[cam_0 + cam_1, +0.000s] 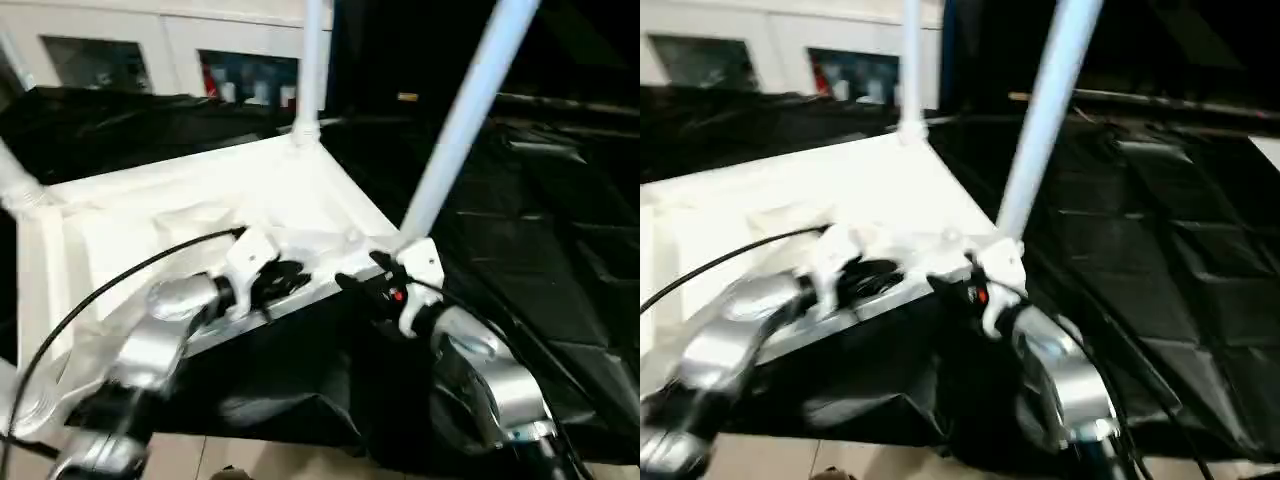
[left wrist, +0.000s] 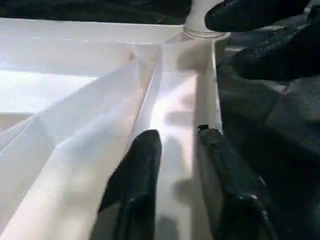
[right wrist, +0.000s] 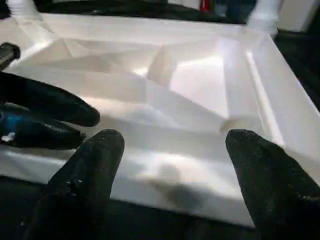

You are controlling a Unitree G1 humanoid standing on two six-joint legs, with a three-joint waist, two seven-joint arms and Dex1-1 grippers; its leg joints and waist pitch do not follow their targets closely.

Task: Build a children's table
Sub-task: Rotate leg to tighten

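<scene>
On black sheeting [image 1: 560,260], upturned tabletop [image 1: 200,215]; both arms' fingers [image 3: 260,175] parted, holding nothing.

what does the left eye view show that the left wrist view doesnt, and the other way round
Only the left eye view: two legs standing up from the tabletop's far and near-right corner sockets, the white cabinet with glass doors behind, both silver forearms, and a black cable arching over the left arm.

Only the left wrist view: a close look at the underside's ribs, with the left end effector straddling the edge wall, one finger inside and one outside, slightly apart.

Both: the upturned white tabletop, the black sheet under it, and the right end effector near the corner socket.
</scene>
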